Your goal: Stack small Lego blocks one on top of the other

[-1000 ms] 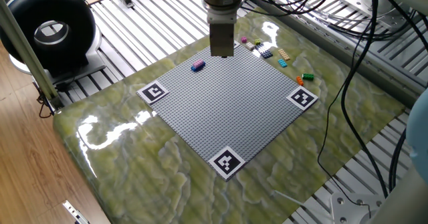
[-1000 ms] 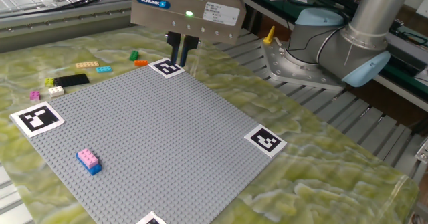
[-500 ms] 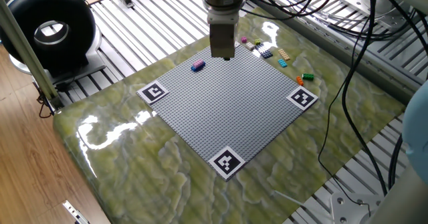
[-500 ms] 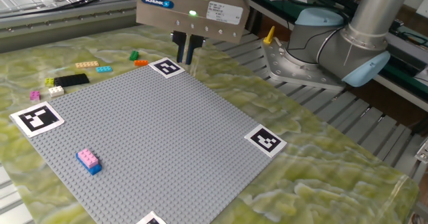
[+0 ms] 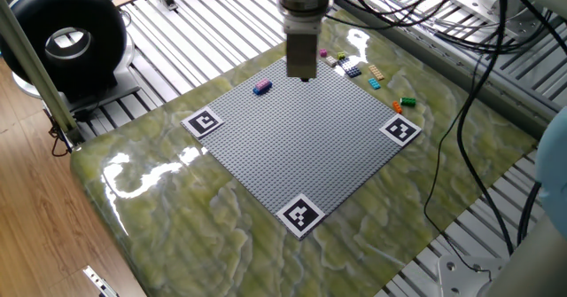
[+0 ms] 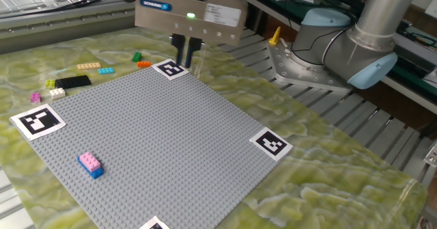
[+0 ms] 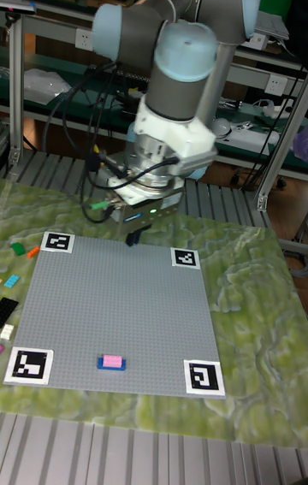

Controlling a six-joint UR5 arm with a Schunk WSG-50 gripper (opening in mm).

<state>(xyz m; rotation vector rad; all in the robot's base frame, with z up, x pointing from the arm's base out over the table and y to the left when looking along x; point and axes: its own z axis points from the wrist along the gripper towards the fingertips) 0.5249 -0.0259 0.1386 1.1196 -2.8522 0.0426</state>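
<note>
A pink small Lego block sits on top of a dark blue one (image 5: 262, 87) (image 6: 90, 164) (image 7: 112, 361) near one edge of the grey baseplate (image 6: 164, 140). Several loose small Lego blocks lie on the table beyond the plate's far edge: green (image 6: 136, 56), orange (image 6: 143, 64), cyan (image 6: 106, 70) and pink (image 6: 35, 97). My gripper (image 5: 304, 77) (image 6: 184, 63) (image 7: 134, 239) hangs high above the middle of the baseplate, far from the pink-on-blue stack. Its fingers stand close together, shut, with nothing visible between them.
Black-and-white marker tags (image 5: 203, 121) (image 5: 400, 129) (image 5: 300, 214) sit at the baseplate's corners. A black flat piece (image 6: 73, 81) lies among the loose blocks. Cables (image 5: 461, 111) hang over the table's far side, and the arm's base (image 6: 321, 44) stands beside the table.
The gripper has shifted a little sideways above the baseplate, toward the loose blocks. The blocks have not moved.
</note>
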